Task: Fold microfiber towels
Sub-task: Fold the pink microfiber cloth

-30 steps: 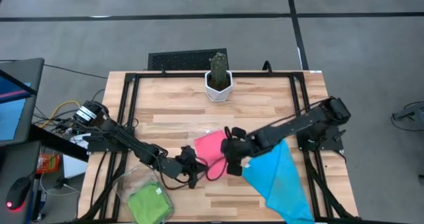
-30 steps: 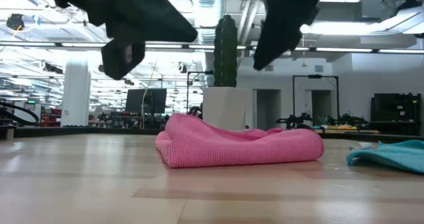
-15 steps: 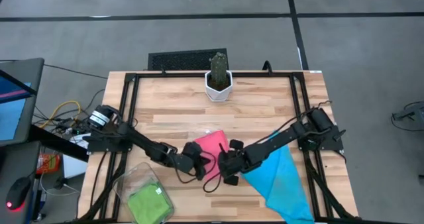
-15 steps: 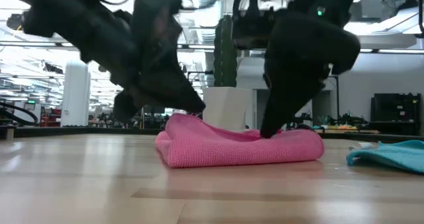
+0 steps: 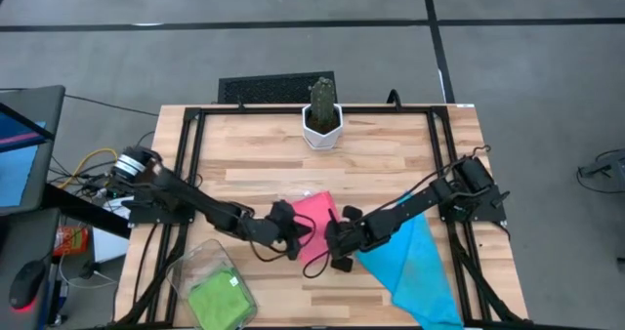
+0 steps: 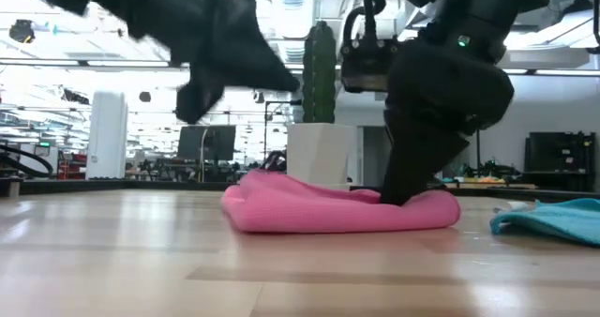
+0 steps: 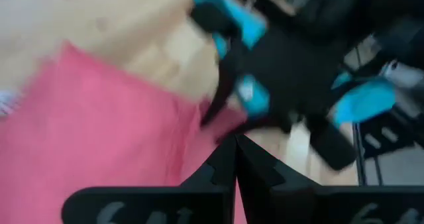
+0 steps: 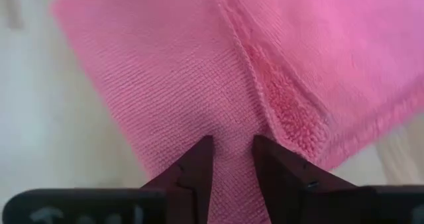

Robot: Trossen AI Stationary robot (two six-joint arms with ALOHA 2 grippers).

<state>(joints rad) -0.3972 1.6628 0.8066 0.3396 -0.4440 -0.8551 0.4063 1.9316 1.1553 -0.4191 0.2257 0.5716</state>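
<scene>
Your pink towel (image 5: 314, 219) lies mid-counter, already doubled over, w/ both arms meeting on it. The right gripper (image 5: 337, 252) is down at the towel's near-right edge – in the low view it presses right into the cloth (image 6: 342, 209), and the right wrist view shows its fingers (image 8: 197, 161) still part open w/ pink cloth lying in the gap between them, so read that as not yet pinched on the pink towel. The left gripper (image 5: 289, 234) sits at the towel's left edge; in the low view it hangs above the cloth, not touching. Its fingers look closed together in the left wrist view, w/ nothing in them as far as you can tell (that view is blurred).

The blue towel (image 5: 418, 267) lies spread just right of the pink one, running off the near edge of the counter (image 5: 391, 154). A green towel (image 5: 221, 298) sits in the clear bin (image 5: 200, 262) at the near-left corner.

Handling, as a judgement: the cloth is light, limp and fuzzy – it'll drape and drag rather than hold shape, and layers will cling. Take it at a corner or along the stitched hem, where the edge is thicker and a pinch should hold.
</scene>
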